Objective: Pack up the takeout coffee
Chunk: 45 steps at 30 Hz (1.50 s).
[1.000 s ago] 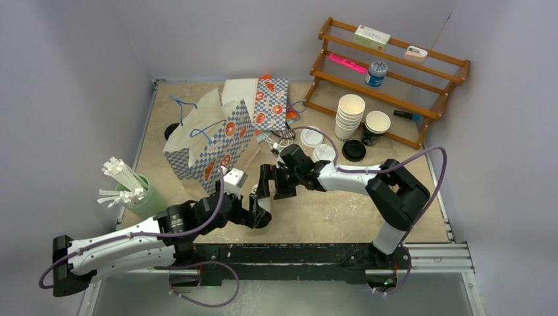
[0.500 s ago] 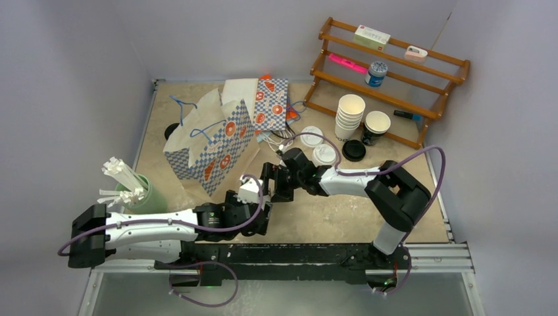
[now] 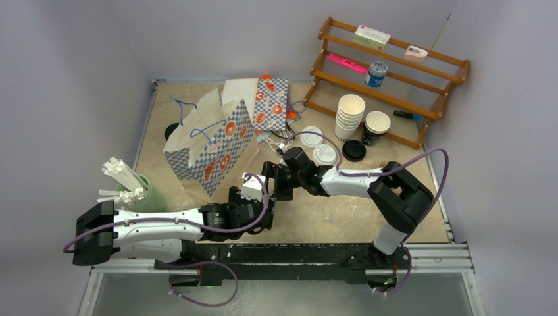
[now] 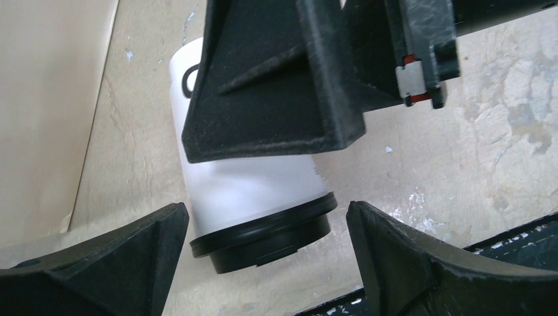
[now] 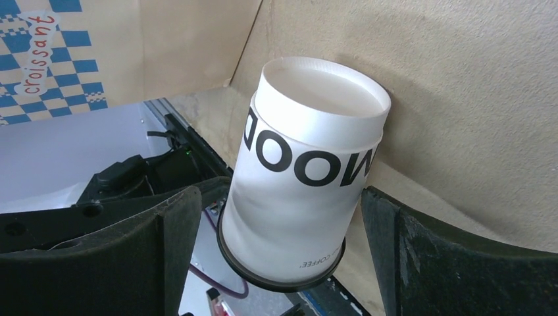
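One cup (image 4: 250, 191), right gripper (image 5: 279, 204) straddling, bag (image 3: 210, 146) nearby

the top camera sits high above and behind the arm bases, looking down over the whole beige speckled table (image 3: 342, 210) to the brown wooden rack (image 3: 395, 72). each wrist camera looks from very close, between its own black fingers (image 4: 118, 263), at one shared small white paper cup with a black plastic lid (image 4: 243, 191) (lid end nearest the left view, flat base (image 5: 322, 85) facing the right), where the arms meet.
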Available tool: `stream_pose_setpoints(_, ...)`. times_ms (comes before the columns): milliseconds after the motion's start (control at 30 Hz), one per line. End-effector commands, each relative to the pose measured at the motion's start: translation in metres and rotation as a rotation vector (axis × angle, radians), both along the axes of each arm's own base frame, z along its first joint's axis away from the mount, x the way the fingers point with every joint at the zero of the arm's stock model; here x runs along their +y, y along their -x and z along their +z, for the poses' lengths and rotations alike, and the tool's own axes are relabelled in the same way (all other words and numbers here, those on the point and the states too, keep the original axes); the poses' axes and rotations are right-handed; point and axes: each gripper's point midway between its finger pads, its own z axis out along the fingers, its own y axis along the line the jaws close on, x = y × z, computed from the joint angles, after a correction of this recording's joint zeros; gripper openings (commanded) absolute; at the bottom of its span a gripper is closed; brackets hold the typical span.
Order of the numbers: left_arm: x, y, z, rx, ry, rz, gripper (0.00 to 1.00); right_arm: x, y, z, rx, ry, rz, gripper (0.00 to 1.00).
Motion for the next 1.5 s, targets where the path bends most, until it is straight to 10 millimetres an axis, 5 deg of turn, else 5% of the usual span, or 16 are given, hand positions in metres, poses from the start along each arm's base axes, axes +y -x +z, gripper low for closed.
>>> stream_pose_setpoints(0, -0.011, -0.006, 0.012, -0.055, 0.038, -0.03, 0.95, 0.003, 0.001, 0.018, -0.037, -0.038, 0.017, 0.92)
stream_pose_setpoints(233, -0.004, -0.007, 0.013, -0.039, 0.055, -0.032, 0.81, -0.012, -0.002, 0.02, -0.089, 0.05, 0.022, 0.93)
stream_pose_setpoints(600, -0.003, -0.012, -0.007, 0.03, 0.033, -0.056, 0.96, -0.029, -0.033, 0.039, -0.267, 0.156, 0.023, 0.98)
stream_pose_setpoints(900, -0.001, -0.019, -0.005, 0.023, 0.044, -0.076, 0.83, -0.036, -0.052, 0.048, -0.348, 0.173, 0.036, 0.9)
stream_pose_setpoints(1167, -0.012, -0.016, 0.03, 0.032, 0.023, -0.173, 0.6, -0.061, -0.069, 0.059, -0.421, 0.175, 0.016, 0.86)
stream_pose_setpoints(1467, -0.025, -0.005, 0.076, 0.175, -0.036, -0.299, 0.59, -0.073, -0.063, 0.074, -0.561, 0.152, 0.09, 0.86)
